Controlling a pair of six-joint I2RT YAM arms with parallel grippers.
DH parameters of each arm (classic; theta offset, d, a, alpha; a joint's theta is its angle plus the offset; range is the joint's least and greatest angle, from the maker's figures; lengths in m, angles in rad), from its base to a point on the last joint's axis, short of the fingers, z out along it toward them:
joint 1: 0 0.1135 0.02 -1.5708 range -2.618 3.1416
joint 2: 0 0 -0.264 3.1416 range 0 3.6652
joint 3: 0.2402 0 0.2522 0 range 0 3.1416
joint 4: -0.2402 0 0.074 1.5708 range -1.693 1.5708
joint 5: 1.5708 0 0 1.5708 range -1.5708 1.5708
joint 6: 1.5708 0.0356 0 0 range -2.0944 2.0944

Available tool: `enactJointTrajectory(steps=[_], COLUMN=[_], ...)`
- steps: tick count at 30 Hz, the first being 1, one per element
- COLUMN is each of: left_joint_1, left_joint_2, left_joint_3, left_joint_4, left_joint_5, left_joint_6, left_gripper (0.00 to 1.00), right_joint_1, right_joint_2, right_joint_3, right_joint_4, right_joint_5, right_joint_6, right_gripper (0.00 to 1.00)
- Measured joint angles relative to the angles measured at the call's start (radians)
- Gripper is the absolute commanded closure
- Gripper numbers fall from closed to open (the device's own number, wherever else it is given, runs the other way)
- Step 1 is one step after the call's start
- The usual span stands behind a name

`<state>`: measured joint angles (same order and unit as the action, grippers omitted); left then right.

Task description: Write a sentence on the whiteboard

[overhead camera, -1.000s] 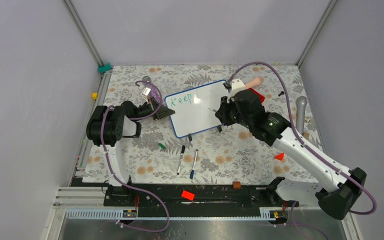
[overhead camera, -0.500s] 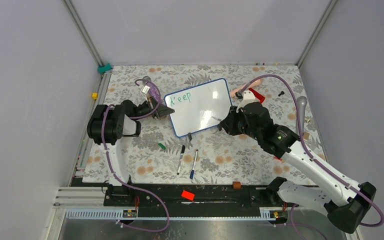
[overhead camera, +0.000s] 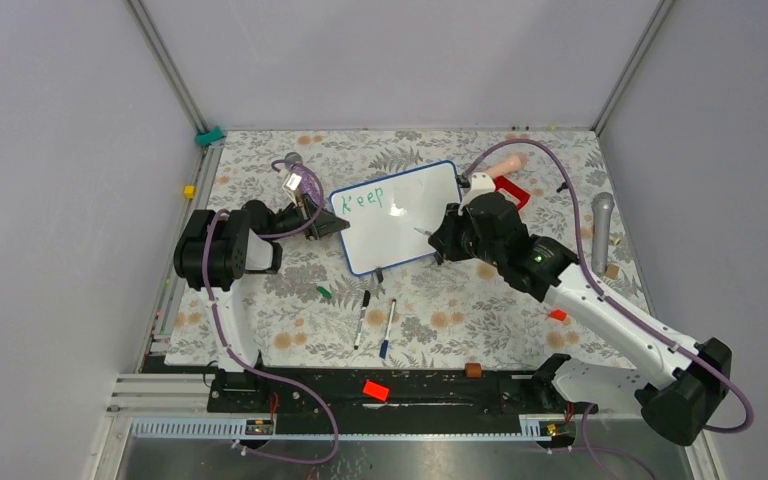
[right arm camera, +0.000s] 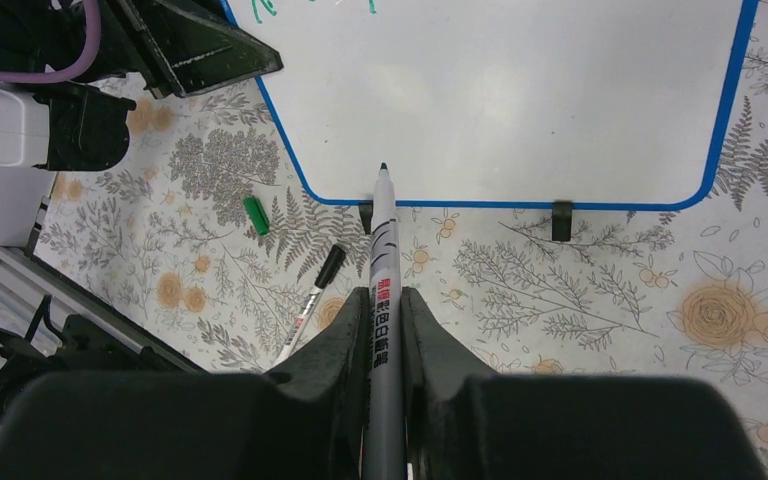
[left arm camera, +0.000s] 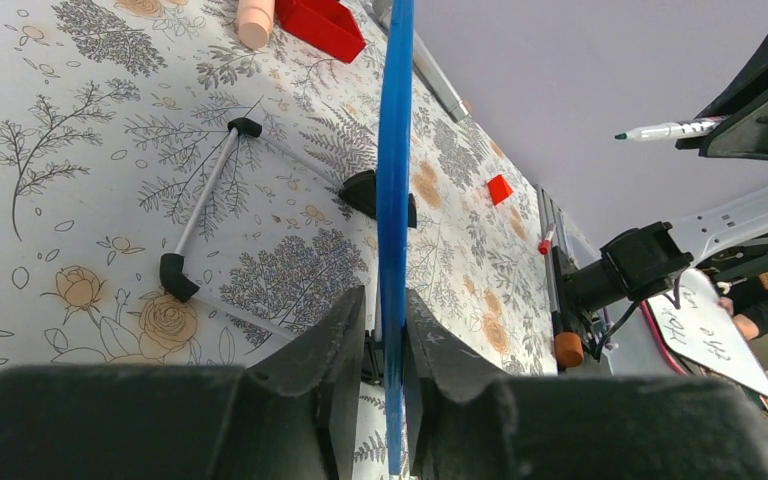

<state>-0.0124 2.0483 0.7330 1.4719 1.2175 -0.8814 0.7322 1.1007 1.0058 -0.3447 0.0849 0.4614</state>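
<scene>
Edgewise, the whiteboard [left arm camera: 394, 200] sits clamped in left jaws (marker [right arm camera: 382, 300] near).

I see the whiteboard [overhead camera: 400, 222] between the left gripper [left arm camera: 385, 330] on its left edge and the right gripper's [right arm camera: 386, 305] marker [right arm camera: 384, 250], two pens [overhead camera: 362, 318] [overhead camera: 388, 328] before it.

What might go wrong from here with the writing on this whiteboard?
1. The left gripper pinches only the thin blue rim of the whiteboard at one edge, so pressure from the marker may pivot or tip it.
2. The marker tip in the right gripper is by the board's near edge, far from the green Keep, so the next word may land misaligned.
</scene>
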Motion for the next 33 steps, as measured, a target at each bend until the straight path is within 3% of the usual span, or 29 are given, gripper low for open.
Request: enactJointTrajectory(steps=[7, 13, 19, 21, 27, 33], left_joint_1=[-0.011, -0.027, -0.037, -0.037, -0.034, -0.007], left_joint_2=[0.0, 0.0, 0.01, 0.01, 0.007, -0.1], left_joint_3=[0.0, 0.001, 0.04, 0.04, 0.024, -0.12], left_joint_4=[-0.008, -0.028, -0.04, -0.04, -0.042, -0.065], left_joint_5=[0.008, 0.029, 0.065, 0.067, 0.068, 0.0], left_joint_6=[0.023, 0.021, -0.025, -0.033, -0.033, 0.037], left_gripper=[0.79, 0.34, 0.21, 0.04, 0.01, 0.01], right_joint_1=[0.0, 0.0, 0.0, 0.0, 0.0, 0.0], right_joint_2=[0.064, 0.066, 0.064, 0.062, 0.045, 0.042], right_joint_3=[0.043, 0.058, 0.059, 0.059, 0.059, 0.059], right_joint_4=[0.025, 0.039, 0.042, 0.041, 0.042, 0.043], right_joint_5=[-0.007, -0.015, -0.017, -0.017, -0.016, -0.018], right_joint_6=[-0.013, -0.049, -0.084, -0.097, -0.119, -0.125], right_gripper=[1.0, 1.0, 1.0, 1.0, 1.0, 1.0])
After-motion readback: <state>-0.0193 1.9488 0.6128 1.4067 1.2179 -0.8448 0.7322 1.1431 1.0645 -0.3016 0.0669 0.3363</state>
